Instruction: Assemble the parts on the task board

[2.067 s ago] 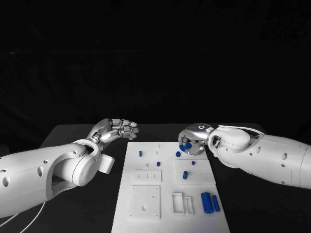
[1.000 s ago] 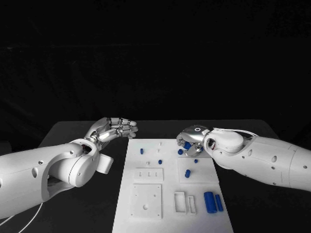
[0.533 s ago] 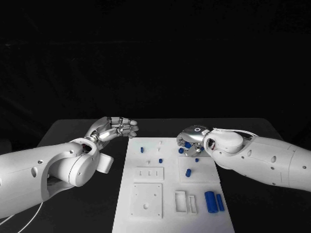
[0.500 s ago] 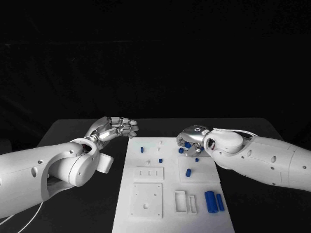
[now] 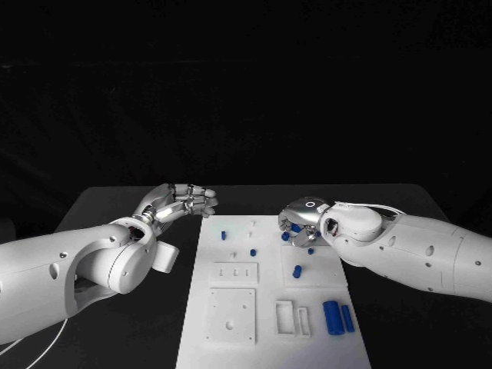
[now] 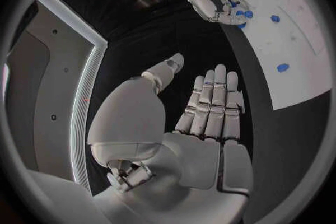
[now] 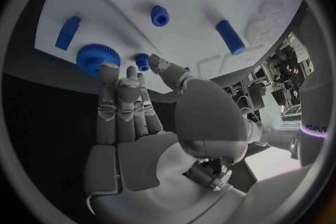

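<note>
Overhead, the task board [image 5: 270, 296] lies mid-table [image 5: 113, 204], blue parts [image 5: 334, 317] scattered on it. The left robot hand [image 5: 183, 203] hovers beside the board's far left corner, fingers curled, holding nothing. The right robot hand [image 5: 303, 223] hangs over the board's far right edge. From the left wrist, its fingers [image 6: 213, 103] lie straight and together, empty. From the right wrist, fingertips [image 7: 119, 81] reach beside a blue gear [image 7: 97, 59]; whether they touch is unclear.

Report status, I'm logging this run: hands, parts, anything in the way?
Left hand open, off the board. Right hand open over the far edge, fingertips by the blue gear. Parts loose. Nothing blocking.
</note>
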